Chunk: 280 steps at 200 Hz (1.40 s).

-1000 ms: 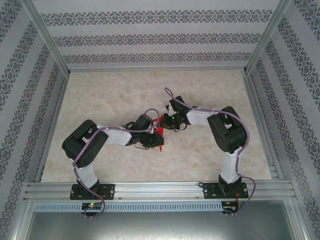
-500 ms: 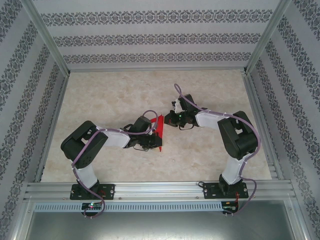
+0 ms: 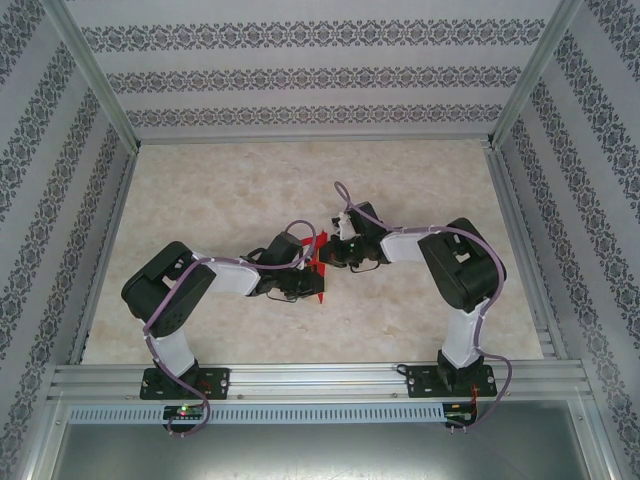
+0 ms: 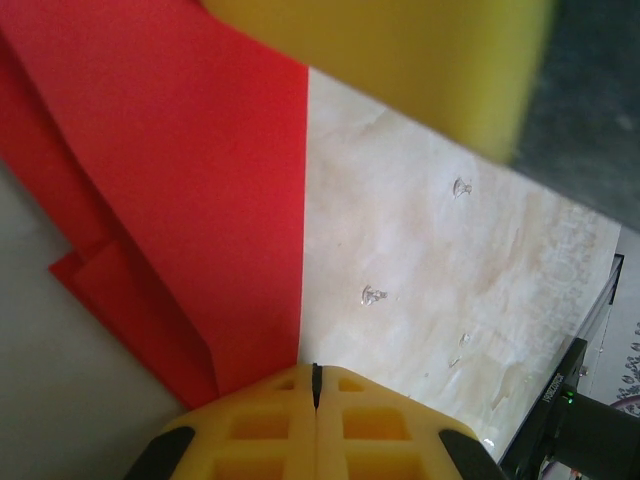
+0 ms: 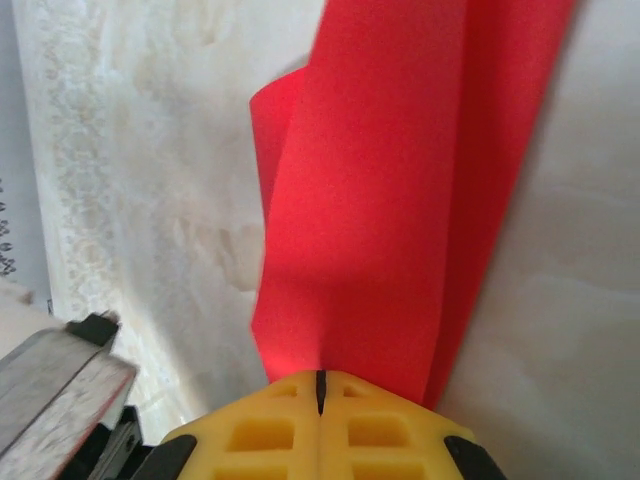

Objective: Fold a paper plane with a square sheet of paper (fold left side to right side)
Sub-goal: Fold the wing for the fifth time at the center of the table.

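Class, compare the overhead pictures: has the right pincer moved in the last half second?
Yes. The right pincer has shifted left, away from the table's right rail.

Marbled tabletop (image 3: 230,190), patterned walls (image 3: 300,75), aluminium rail (image 3: 320,378)

The right pincer (image 5: 320,380), jaws together, is over the creased red paper (image 5: 390,200).

The pale marbled table (image 3: 220,190) fills mid-frame. At its centre stands red paper (image 3: 318,272), contact unclear.
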Each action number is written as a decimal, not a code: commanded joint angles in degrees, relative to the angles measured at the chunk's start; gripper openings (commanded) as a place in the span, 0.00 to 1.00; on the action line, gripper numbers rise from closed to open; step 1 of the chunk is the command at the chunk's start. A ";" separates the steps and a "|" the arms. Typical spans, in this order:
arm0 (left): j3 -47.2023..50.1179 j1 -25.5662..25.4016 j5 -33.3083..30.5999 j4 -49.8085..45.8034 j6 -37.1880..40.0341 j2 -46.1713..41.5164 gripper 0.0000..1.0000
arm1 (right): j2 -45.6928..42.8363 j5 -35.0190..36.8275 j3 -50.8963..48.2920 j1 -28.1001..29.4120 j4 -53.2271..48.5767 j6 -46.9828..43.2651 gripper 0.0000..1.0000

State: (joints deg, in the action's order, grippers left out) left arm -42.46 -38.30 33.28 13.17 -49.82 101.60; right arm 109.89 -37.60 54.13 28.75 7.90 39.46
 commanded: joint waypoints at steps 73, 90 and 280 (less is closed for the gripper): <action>1.67 -1.16 -2.78 -6.13 1.09 -0.35 0.03 | 6.42 2.71 9.05 -0.40 -7.27 -7.26 0.00; 1.67 -1.16 -2.78 -6.14 1.11 -0.46 0.03 | 7.55 2.90 10.00 -0.62 -7.89 -7.94 0.00; 1.86 -1.09 -2.91 -6.58 1.47 -0.20 0.01 | 19.15 1.61 30.22 -7.75 -17.10 -12.81 0.00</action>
State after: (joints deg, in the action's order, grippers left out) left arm -42.48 -38.54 28.62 13.28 -49.74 100.86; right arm 125.93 -42.81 80.73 23.83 -11.57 29.30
